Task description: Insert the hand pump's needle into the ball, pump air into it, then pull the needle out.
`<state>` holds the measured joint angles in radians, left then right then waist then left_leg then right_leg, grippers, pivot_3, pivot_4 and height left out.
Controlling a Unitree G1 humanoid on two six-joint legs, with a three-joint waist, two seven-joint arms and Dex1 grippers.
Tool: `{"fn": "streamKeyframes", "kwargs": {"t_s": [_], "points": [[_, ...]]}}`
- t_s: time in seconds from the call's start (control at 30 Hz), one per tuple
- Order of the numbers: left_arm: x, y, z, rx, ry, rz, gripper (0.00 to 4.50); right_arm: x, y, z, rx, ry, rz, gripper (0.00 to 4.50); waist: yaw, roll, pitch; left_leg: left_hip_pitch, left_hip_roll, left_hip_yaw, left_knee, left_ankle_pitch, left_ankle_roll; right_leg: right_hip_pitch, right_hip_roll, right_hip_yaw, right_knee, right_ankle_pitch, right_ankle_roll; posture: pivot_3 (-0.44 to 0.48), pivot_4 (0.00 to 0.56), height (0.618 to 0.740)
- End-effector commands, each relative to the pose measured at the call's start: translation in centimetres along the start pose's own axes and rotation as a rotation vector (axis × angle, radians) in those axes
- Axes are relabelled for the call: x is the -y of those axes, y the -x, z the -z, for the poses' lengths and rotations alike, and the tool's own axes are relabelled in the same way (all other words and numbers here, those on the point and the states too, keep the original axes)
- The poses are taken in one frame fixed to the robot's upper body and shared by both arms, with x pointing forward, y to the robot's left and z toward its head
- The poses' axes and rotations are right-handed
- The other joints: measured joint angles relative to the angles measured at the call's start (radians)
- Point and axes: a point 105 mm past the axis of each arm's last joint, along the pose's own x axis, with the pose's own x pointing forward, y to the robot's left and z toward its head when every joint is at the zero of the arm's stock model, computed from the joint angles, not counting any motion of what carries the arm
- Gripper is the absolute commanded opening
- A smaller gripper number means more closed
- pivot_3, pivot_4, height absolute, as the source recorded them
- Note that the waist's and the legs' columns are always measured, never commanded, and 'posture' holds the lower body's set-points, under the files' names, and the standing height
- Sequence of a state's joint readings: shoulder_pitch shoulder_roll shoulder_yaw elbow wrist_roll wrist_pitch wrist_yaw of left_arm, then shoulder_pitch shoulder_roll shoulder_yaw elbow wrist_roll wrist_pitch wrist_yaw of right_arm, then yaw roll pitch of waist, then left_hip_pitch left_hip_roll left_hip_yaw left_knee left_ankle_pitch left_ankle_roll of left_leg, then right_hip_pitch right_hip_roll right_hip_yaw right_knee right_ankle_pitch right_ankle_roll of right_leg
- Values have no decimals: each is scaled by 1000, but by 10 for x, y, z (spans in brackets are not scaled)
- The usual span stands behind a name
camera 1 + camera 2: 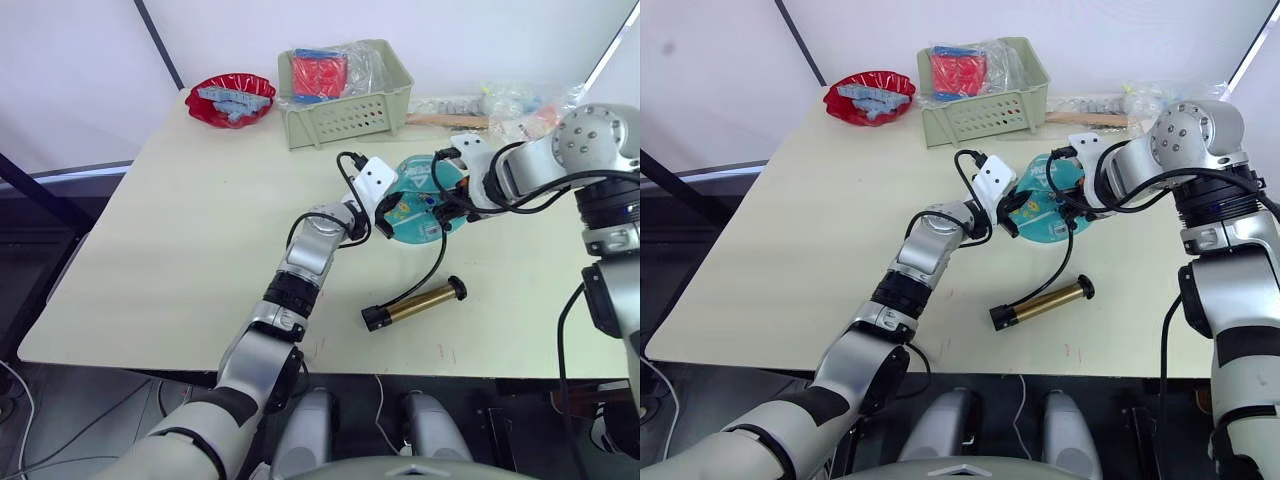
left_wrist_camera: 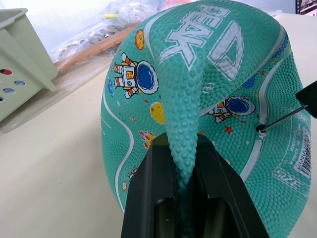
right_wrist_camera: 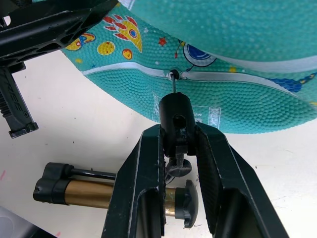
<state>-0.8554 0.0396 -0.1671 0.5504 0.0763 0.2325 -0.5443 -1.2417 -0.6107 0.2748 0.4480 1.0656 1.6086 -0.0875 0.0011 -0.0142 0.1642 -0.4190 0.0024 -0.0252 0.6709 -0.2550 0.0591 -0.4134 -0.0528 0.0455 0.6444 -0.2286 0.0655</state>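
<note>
The teal ball (image 1: 420, 212) is held up off the table between both grippers, partly deflated. My left gripper (image 2: 184, 186) is shut on a pinched fold of the ball's skin. My right gripper (image 3: 176, 144) is shut on the black fitting of the needle (image 3: 174, 85), whose thin pin has its tip in the ball's valve hole on a white seam (image 2: 259, 129). A thin black hose (image 1: 432, 265) runs from the fitting down to the gold hand pump (image 1: 415, 303), which lies flat on the table in front of the ball.
A pale green basket (image 1: 345, 118) with a red packet stands at the back. A red bowl (image 1: 232, 98) is at the back left. Plastic-wrapped items and a wooden-handled tool (image 1: 445, 120) lie at the back right. The table's front edge runs just below the pump.
</note>
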Motion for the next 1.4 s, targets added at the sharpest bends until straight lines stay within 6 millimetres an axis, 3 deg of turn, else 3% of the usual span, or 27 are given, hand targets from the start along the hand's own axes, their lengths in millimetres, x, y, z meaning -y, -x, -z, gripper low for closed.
{"fn": "streamKeyframes", "kwargs": {"t_s": [0.03, 0.5, 0.9, 1.4], "points": [[30, -8, 3, -11, -7, 109, 13, -17, 3, -11, 27, 37, -42, 380, -1, 0, 0, 0, 0, 0, 0, 0, 0, 0, 0, 0, 0, 0, 0, 0, 150, 738], [35, -6, 1, 6, 28, 136, 13, -24, -9, -16, 18, 23, -34, 380, -11, 1, -1, 2, 0, 0, 0, 0, 0, 2, 0, 0, 0, 0, 0, 0, 150, 738], [33, -5, 2, 5, 62, 130, 13, -33, -29, -8, -22, 26, -49, 380, -15, 1, -1, 3, -1, -1, 0, 2, -4, 2, 1, 0, 2, 0, 0, 0, 150, 738], [29, -3, 3, -5, 60, 113, 13, -27, -45, 1, -47, -10, -35, 380, -18, 1, -2, 4, -2, -1, 0, 3, -5, 2, 1, 0, 3, 0, 0, 0, 150, 738]]}}
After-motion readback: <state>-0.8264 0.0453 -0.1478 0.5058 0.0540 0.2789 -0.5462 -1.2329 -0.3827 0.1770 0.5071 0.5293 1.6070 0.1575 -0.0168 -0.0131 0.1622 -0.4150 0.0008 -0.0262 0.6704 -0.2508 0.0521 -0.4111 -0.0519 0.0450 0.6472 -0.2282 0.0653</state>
